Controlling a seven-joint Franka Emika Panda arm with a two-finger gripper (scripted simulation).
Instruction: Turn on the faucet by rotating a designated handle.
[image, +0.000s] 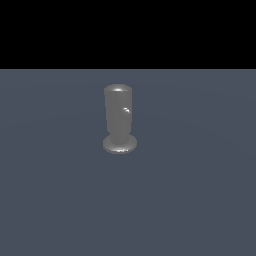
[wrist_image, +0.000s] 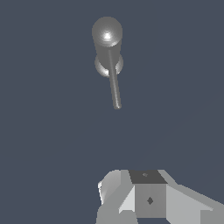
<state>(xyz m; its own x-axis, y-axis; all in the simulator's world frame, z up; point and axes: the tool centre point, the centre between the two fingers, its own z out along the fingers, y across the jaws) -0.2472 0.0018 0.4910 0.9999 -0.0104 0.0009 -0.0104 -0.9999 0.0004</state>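
The faucet (image: 119, 120) stands on the floor (image: 200, 200), its handle (image: 126, 111) projecting toward the exterior view's camera.

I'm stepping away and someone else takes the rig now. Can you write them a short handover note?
Gripper: only part of it shows in the wrist view, well short of the faucet; open or shut cannot be told, and it holds nothing visible.
Faucet: upright on the floor.
Handle: sticks out sideways from the upper body, pointing at the exterior camera; untouched.
Done: nothing visible.
Left: reach the handle and rotate it.
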